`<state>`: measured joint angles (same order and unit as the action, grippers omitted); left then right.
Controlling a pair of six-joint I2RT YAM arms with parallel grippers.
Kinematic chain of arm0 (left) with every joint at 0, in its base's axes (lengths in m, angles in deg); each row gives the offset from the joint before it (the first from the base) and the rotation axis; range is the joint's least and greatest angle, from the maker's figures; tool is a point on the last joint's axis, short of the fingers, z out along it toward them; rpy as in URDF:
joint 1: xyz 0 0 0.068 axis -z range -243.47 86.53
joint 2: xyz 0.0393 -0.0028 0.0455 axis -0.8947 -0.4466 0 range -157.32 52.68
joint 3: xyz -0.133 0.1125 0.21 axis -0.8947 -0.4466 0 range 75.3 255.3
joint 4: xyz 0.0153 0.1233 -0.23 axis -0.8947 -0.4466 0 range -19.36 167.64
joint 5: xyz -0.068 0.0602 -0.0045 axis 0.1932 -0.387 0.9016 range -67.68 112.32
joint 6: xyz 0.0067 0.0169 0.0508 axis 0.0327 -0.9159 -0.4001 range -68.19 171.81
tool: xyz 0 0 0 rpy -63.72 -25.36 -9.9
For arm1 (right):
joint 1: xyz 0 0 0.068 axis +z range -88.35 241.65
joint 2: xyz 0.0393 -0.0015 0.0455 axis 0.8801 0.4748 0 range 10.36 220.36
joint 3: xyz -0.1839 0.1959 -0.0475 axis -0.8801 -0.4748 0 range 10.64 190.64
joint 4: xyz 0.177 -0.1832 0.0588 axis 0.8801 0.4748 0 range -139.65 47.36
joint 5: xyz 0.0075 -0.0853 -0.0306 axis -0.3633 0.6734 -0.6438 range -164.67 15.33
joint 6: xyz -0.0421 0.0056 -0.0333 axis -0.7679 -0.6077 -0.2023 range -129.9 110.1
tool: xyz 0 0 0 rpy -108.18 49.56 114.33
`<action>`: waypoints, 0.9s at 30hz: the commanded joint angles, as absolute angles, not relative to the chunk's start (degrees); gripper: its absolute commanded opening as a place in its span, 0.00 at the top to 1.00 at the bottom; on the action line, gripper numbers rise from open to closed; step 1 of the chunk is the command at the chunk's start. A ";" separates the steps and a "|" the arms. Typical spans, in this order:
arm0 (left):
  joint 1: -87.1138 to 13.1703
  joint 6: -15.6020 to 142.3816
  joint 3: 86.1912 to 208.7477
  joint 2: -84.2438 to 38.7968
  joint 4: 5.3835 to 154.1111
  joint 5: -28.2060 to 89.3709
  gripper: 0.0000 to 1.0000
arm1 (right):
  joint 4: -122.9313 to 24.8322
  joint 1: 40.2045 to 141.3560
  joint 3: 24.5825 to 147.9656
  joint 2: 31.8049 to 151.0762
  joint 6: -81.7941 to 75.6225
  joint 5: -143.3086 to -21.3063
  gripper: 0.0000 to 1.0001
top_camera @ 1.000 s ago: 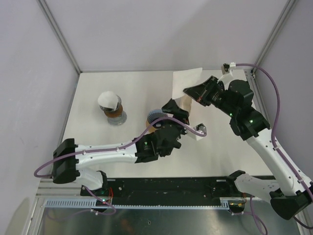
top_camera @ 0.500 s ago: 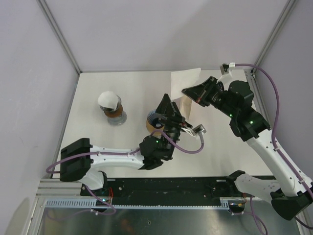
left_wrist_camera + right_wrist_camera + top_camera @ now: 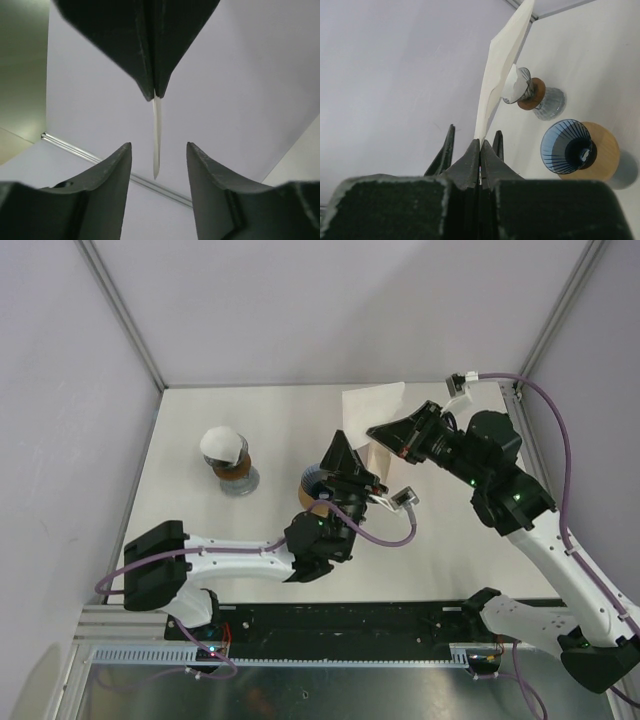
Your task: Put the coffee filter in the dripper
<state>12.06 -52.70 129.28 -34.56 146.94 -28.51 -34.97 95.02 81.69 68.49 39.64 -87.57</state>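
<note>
Paper-thin, light and floppy, the coffee filter (image 3: 372, 405) hangs at one o'clock from the dripper (image 3: 309, 480), pinched flat in my right end effector (image 3: 480, 145), while my left end effector (image 3: 158, 150) straddles its edge, jaws apart, so I'd pinch gently there.

The white table (image 3: 200, 410) in front of me carries two drippers. Toward its left edge, about halfway between the far and near edges, a clear glass dripper (image 3: 228, 462) with a brown collar stands upright, a white paper filter (image 3: 220, 443) sitting in its cone. To its right, near the middle of the surface and slightly closer to my near edge, a blue ribbed dripper (image 3: 568, 146) stands upright on a round tan holder (image 3: 606, 150). The two stand apart, with bare tabletop between them.
</note>
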 commanded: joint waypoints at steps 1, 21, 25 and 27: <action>11.24 -51.79 132.50 -34.90 148.15 -28.22 0.56 | -36.80 96.58 81.74 67.81 39.77 -86.70 1.00; 9.06 -39.93 130.46 -30.46 142.26 -28.87 1.00 | -35.68 97.94 81.74 66.53 32.46 -84.56 0.53; 5.04 -15.72 135.38 -25.92 117.38 -28.79 1.00 | -32.33 97.73 81.74 62.96 26.62 -82.03 0.36; 1.43 2.87 142.62 -24.27 92.45 -22.49 1.00 | -29.83 97.37 81.74 61.30 23.14 -81.52 0.31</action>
